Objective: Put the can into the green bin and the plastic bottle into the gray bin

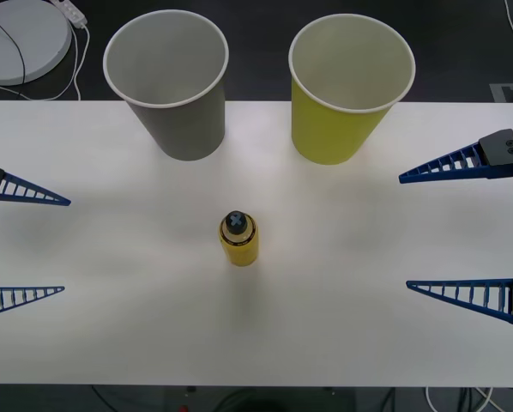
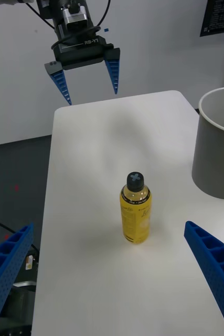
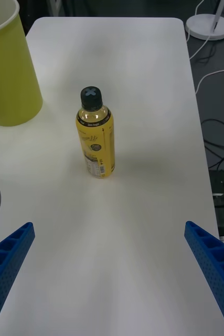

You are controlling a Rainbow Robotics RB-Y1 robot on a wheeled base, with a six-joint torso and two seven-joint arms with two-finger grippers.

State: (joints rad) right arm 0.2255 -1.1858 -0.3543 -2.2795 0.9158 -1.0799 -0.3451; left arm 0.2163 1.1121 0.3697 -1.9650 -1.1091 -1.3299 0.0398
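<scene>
With the bottle upright mid-table, bins at eleven and one o'clock, the left gripper and right gripper flank it, fingers spread, ready.

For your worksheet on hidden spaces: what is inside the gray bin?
The gray bin shows only its pale inner wall from the front; nothing is seen in it. Its floor is out of sight.

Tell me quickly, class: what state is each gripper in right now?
Left gripper: open, holding nothing, at the table's left edge.
Right gripper: open, holding nothing, at the table's right edge; the plastic bottle stands untouched between them.
</scene>
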